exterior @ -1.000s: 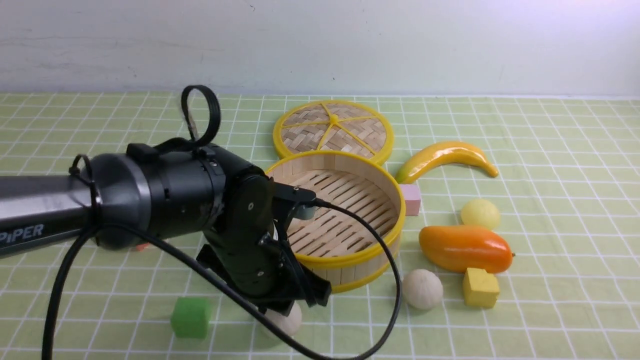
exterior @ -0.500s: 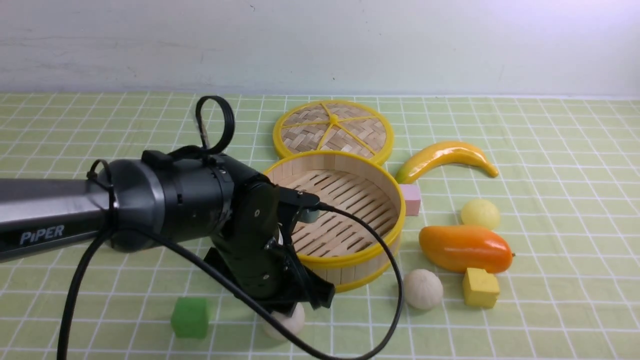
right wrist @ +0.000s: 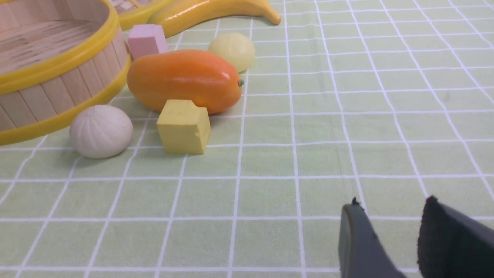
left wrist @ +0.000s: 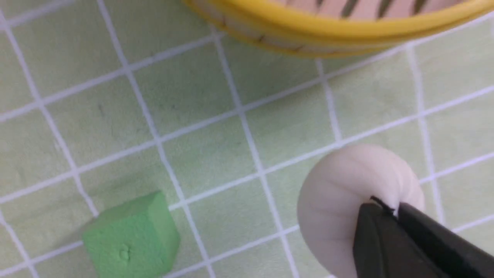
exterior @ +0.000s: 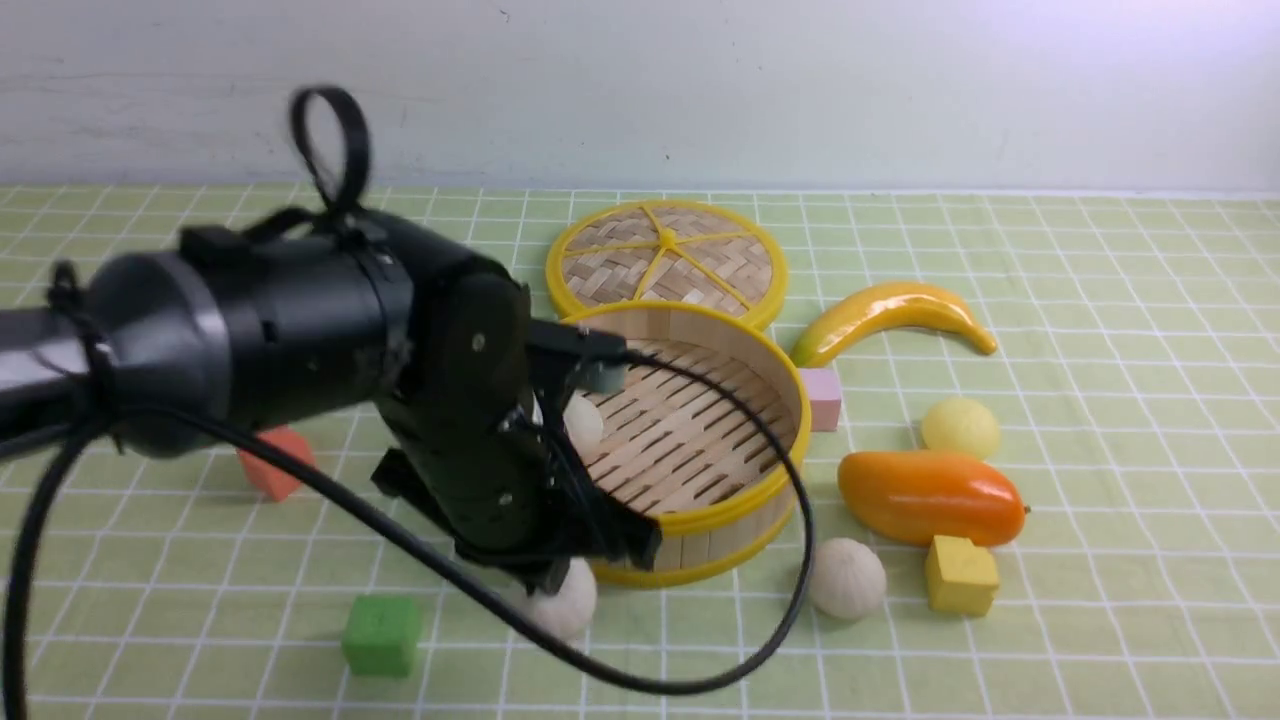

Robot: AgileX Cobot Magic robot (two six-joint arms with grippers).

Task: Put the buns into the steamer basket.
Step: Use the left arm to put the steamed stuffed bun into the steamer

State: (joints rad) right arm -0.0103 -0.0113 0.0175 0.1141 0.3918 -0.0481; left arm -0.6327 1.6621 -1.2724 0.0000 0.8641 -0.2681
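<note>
The steamer basket (exterior: 745, 490) stands mid-table with one off-white bun (exterior: 585, 420) inside, half hidden behind my left arm. My left gripper (exterior: 558, 578) hangs just in front of the basket, its jaws shut on the pleated top of another off-white bun (left wrist: 347, 193), also seen below the fingers (exterior: 565, 608). A third off-white bun (exterior: 846, 577) lies to the right of the basket's front. A pale yellow bun (exterior: 960, 427) lies further right. My right gripper (right wrist: 392, 201) stands open over bare cloth, away from the buns.
An orange mango (exterior: 930, 495), a yellow cube (exterior: 961, 575), a pink cube (exterior: 822, 397) and a banana (exterior: 890, 315) crowd the basket's right side. The woven lid (exterior: 666, 260) lies behind it. A green cube (exterior: 380, 635) and a red-orange cube (exterior: 275, 462) sit to the left.
My left gripper has shut on the front bun and risen slightly, taking the bun with it. The arm's rise uncovered the bun in the basket and the red-orange cube.
</note>
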